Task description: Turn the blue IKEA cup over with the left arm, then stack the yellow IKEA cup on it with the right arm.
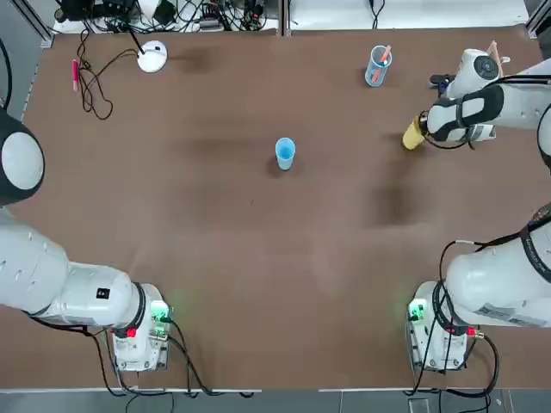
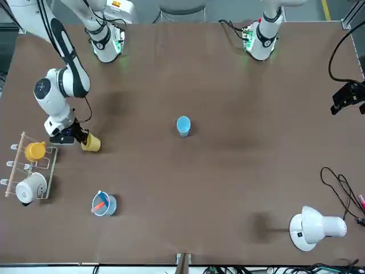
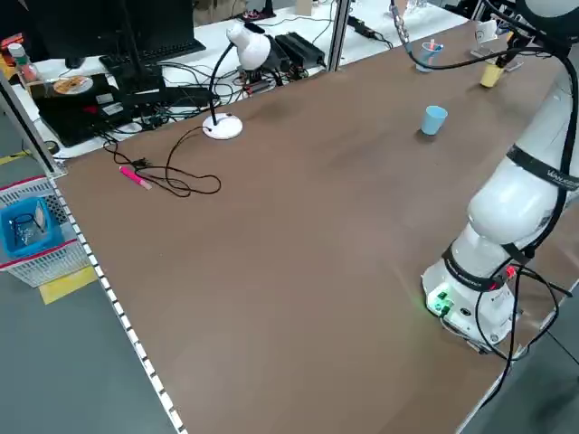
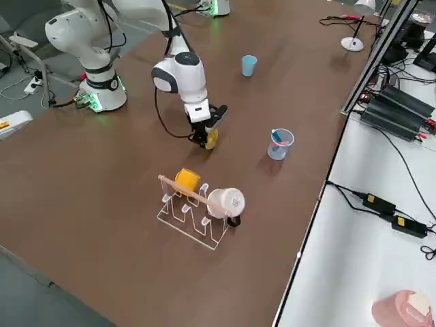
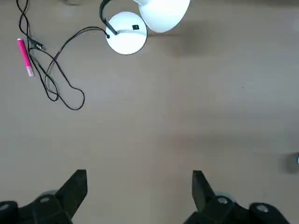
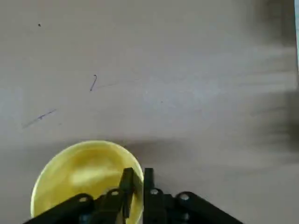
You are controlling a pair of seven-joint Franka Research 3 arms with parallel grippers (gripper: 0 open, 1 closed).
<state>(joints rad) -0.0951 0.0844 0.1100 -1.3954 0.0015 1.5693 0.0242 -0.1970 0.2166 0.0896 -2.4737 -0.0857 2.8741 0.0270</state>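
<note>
We see the brown table [image 1: 258, 258] with both arms based at its near edge. The right arm [image 1: 508, 107] reaches out to the far right part of the table, while the left arm [image 1: 34, 267] is folded back over its own side, away from the cups. The left hand [image 5: 139, 184] hangs above bare table with its two fingers wide apart and nothing between them; its wrist view looks down on the white desk lamp [image 5: 126, 37], a black cable and a pink marker [image 5: 25, 56] at the far left part of the table.

Near the right arm stands a clear rack [image 2: 31, 171] carrying an orange-yellow mug [image 2: 35, 150] and a white mug [image 2: 28, 187]. Beside it, a clear cup [image 1: 377, 67] holds a few small items.

The right hand [image 6: 136, 179] has its fingers drawn together on the rim of the yellow IKEA cup [image 2: 91, 142], one finger inside the mouth and one outside the wall. We see the cup tilted, its mouth turned toward the hand, at the far right of the table.

The blue IKEA cup [image 1: 285, 152] stands alone near the middle of the table, well apart from both hands and from the yellow cup
</note>
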